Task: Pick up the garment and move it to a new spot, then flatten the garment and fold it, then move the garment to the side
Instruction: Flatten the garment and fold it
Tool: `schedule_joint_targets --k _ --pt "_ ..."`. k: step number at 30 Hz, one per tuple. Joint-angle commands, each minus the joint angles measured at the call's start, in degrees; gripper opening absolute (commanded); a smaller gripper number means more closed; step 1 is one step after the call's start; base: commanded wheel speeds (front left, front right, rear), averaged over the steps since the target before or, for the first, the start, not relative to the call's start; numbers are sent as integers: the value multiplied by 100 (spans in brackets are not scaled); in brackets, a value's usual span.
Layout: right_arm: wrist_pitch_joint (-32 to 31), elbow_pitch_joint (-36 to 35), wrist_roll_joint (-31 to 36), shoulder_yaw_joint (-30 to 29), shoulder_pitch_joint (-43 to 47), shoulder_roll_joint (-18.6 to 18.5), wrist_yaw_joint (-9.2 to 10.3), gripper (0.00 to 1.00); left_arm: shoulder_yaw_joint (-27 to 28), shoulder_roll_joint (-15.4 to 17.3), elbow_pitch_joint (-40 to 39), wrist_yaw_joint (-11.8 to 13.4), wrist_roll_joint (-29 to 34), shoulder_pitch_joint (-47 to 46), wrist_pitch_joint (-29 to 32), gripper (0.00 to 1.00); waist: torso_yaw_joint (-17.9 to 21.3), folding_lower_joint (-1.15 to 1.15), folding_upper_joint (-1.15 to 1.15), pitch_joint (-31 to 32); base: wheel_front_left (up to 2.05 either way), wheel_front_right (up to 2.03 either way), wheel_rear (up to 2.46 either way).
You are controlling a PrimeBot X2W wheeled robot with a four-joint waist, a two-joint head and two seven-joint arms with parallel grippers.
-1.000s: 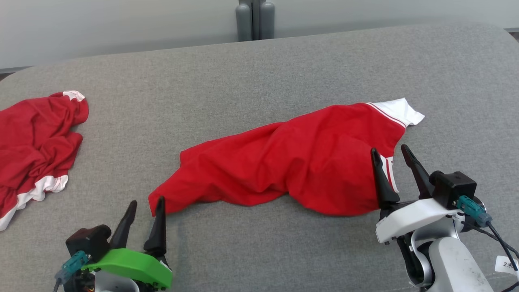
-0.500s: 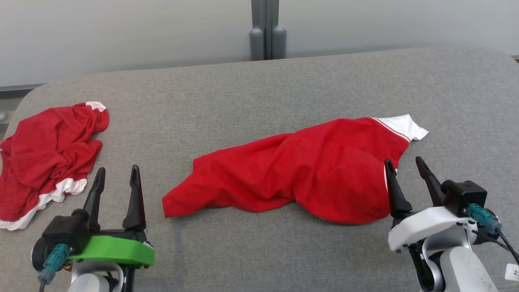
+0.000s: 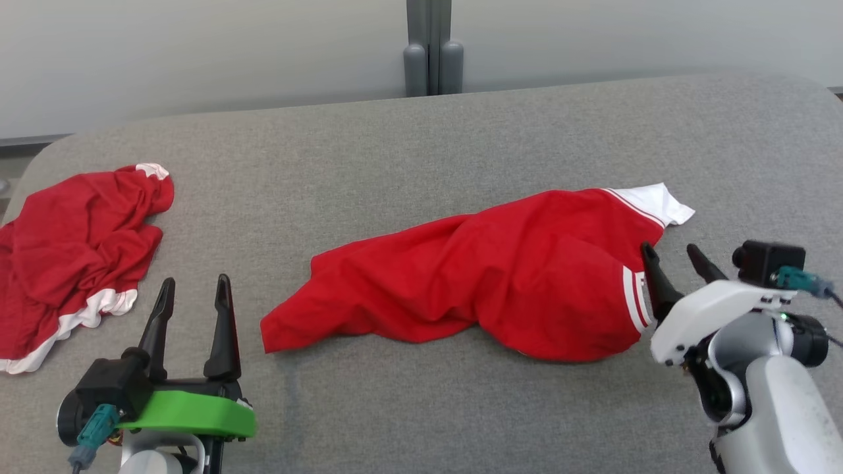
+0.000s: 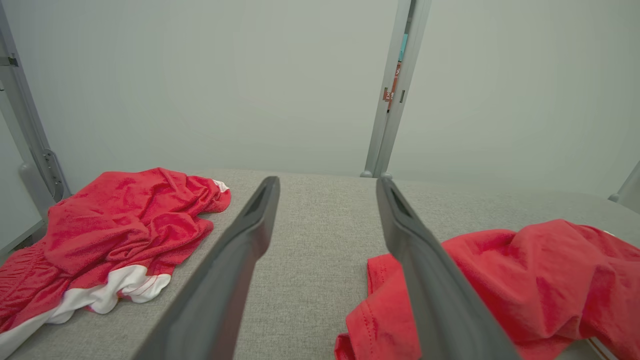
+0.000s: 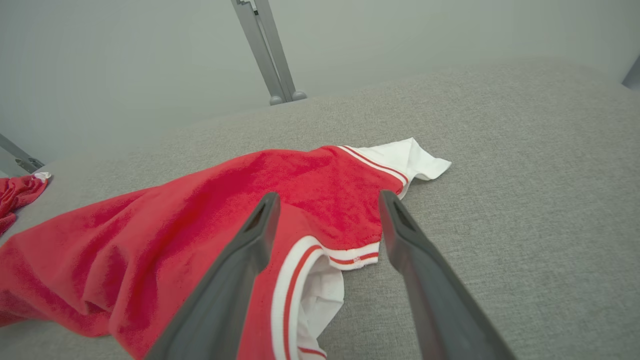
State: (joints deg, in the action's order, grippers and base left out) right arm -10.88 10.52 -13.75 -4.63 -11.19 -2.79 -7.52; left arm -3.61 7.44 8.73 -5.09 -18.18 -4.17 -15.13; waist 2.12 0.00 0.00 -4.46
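The right gripper (image 3: 670, 249) has swung slightly rightward, uncovering the striped cuff (image 3: 633, 297) at the garment's (image 3: 487, 289) right end. Its jaws stand spread and empty, and in the wrist view the cuff lies between them. The garment lies rumpled mid-tabletop (image 3: 395, 145). The left gripper (image 3: 196, 282), jaws released, sits apart, left of the hem corner (image 3: 270, 336).

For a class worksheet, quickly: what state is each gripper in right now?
Left gripper: open, holding nothing.
Right gripper: open, holding nothing, at the red garment's striped edge.
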Motion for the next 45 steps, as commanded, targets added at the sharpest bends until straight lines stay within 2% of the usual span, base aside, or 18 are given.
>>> schedule_joint_targets --k 1,7,10,14,19,21,28,35,45 --pt "-318 61 -96 -170 -272 -16 6 100 33 -46 14 -54 43 -130 -1 100 17 0 0 -164 0 0 0" --pt "-1753 799 -83 -873 -1245 -9 5 100 60 -131 39 -151 141 -360 -1 100 -74 0 0 -538 0 0 0" --pt "-2167 1252 -44 -1041 -1606 -40 5 100 56 -148 77 -185 171 -490 -1 100 -161 0 0 -683 0 0 0" --pt "-2358 1824 118 -1177 -2003 -127 4 100 56 -161 79 -216 216 -600 -2 100 -264 0 0 -839 0 0 0" --pt "-2221 2340 287 -1254 -2336 -156 4 98 45 -183 56 -235 260 -670 -2 100 -368 0 0 -963 0 0 0" --pt "-2116 2428 285 -1226 -2418 -182 4 0 42 -190 43 -233 266 -692 -2 100 -387 0 0 -988 0 0 0" --pt "-1639 2315 163 -917 -2749 -404 4 0 78 -205 2 -237 291 -734 -2 100 -388 0 0 -1062 0 0 0" --pt "-890 2024 135 -469 -3648 -811 4 0 -43 -218 -196 -238 233 -852 -2 100 -509 0 0 -1245 0 0 0" --pt "312 2571 444 -245 -4871 -1300 6 0 -292 -271 -311 -239 183 -1086 -2 100 -992 0 0 -1664 0 0 0"
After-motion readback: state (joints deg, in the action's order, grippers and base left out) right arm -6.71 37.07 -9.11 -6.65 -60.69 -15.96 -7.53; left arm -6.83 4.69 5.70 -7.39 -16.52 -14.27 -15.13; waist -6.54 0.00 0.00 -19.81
